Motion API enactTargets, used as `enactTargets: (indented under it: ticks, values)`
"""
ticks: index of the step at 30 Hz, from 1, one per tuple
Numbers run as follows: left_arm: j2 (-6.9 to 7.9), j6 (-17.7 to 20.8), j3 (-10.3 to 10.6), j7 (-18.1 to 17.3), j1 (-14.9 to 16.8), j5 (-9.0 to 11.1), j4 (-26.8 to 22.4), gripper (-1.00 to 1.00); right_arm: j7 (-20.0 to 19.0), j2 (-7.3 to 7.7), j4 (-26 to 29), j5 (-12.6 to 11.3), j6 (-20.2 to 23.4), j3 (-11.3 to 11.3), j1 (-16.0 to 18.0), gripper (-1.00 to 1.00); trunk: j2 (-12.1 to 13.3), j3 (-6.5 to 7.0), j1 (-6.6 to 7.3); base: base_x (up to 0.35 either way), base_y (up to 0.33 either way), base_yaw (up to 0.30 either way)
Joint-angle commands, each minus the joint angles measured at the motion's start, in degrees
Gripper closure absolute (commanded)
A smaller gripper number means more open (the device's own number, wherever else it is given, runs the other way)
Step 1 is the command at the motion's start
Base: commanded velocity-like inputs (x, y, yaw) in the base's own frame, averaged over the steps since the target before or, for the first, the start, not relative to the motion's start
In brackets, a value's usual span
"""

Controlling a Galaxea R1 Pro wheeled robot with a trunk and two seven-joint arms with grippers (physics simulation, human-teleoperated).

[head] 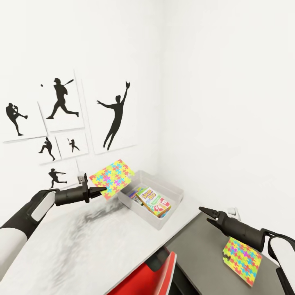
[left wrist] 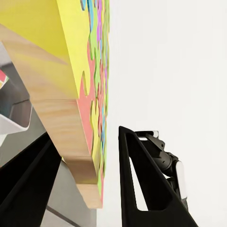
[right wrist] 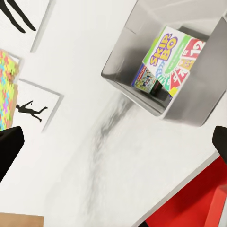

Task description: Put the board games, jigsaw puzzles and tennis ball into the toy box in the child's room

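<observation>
L gripper (head: 102,190) is clamped on the near edge of a jigsaw puzzle box (head: 111,178), holding it up off the table (head: 73,250), tilted, far edge up toward the wall. In the L wrist cam the box (left wrist: 92,94) sits right between the two fingers (left wrist: 142,189), so the grip looks solid imo.

Key thing for the drop: the toy box (head: 174,190) is just past the fingertips and off to the gripper's right, very near. The puzzle's right edge looks about level with the bin's near-left rim, maybe overlapping it, can't tell for sure. The bin's long axis runs diagonally away from the gripper toward the table's right front edge. So it's prob a short carry right and forward, then flatten and let go.

Bin already has the SKIP-BO box (head: 155,200) plus at least one more game under it, leaning, so there's not tons of flat room.

R gripper (head: 208,215) is spread open w/ nothing in it, hovering over the dark cabinet top (head: 196,250). The 2nd jigsaw puzzle (head: 241,260) lies behind its fingertips, under the forearm, so R arm is way closer to that one.
</observation>
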State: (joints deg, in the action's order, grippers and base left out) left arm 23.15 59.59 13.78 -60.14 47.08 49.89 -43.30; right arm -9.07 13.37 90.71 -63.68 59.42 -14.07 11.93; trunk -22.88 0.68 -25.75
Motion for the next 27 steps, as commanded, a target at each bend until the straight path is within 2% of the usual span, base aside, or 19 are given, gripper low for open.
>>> enactTargets:
  ticks: [1, 19, 22, 24, 27]
  values:
    - [0.05, 0.18, 0.19, -0.19, 0.05, 0.12, 0.06, 1.0, -0.59, -0.01, -0.01, 0.58, 0.25, -0.08, 0.03, -1.0, -0.04, -0.03, -0.03, 0.101, 0.0, 0.0]
    - [-0.49, 0.14, -0.03, 0.08, 0.1, -0.02, 0.0, 1.0, -0.68, 0.01, 0.02, 0.67, 0.3, -0.25, 0.03, -1.0, -0.04, -0.03, -0.03, 0.025, 0.0, 0.0]
    - [-2.45, 0.02, -0.01, 1.13, 0.19, -0.31, 0.06, 1.0, -0.74, 0.06, 0.06, 0.67, 0.33, -0.3, -0.02, -1.0, -0.04, -0.03, -0.03, 0.0, 0.0, 0.0]
    - [-5.53, 0.02, -0.04, 3.65, 0.44, -1.05, 0.11, 1.0, -0.76, 0.07, 0.07, 0.68, 0.32, -0.33, -0.13, -1.0, -0.04, -0.03, -0.03, 0.0, 0.0, 0.0]
    - [-11.27, 0.12, -0.1, 11.28, 2.12, -1.93, 0.42, 1.0, -0.8, 0.08, 0.07, 0.74, 0.27, -0.42, -0.25, -1.0, -0.04, -0.03, -0.03, 0.0, 0.0, 0.0]
